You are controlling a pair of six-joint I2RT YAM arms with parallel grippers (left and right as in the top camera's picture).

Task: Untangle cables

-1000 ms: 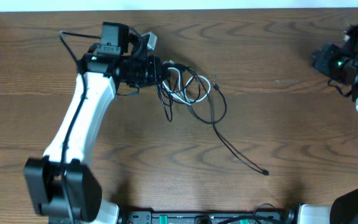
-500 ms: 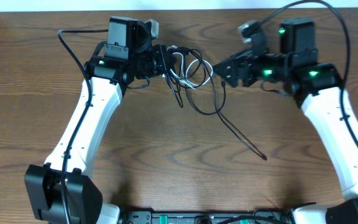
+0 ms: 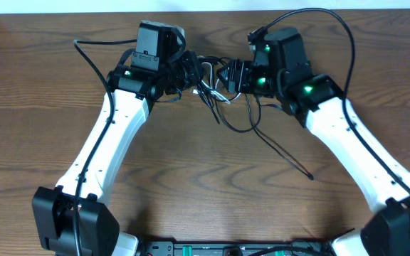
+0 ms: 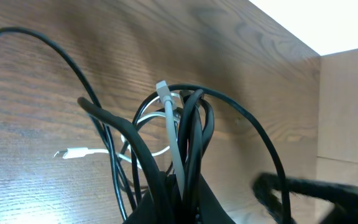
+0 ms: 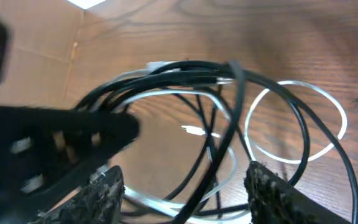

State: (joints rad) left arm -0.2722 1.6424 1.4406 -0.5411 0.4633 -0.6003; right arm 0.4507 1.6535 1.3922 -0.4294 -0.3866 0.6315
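Observation:
A tangle of thin black and whitish cables (image 3: 219, 89) hangs between my two grippers at the far middle of the table. One long black strand (image 3: 283, 153) trails to the right front. My left gripper (image 3: 188, 71) is shut on a bundle of the cables (image 4: 179, 143), several black cords and a whitish one rising from its jaws. My right gripper (image 3: 233, 75) is open, its fingers (image 5: 185, 193) on either side of the loops (image 5: 229, 124), which pass between them. A small white plug (image 4: 70, 153) lies on the wood.
The wooden table (image 3: 191, 185) extends to the front. A light wall or board edge (image 4: 347, 106) stands at the back. Thicker black wires (image 3: 319, 21) arc over the right arm and another (image 3: 91, 53) runs by the left arm.
My right arm has swung in from the far right to the cables, its open jaws now around the loops. My left gripper has shifted right with the bundle.

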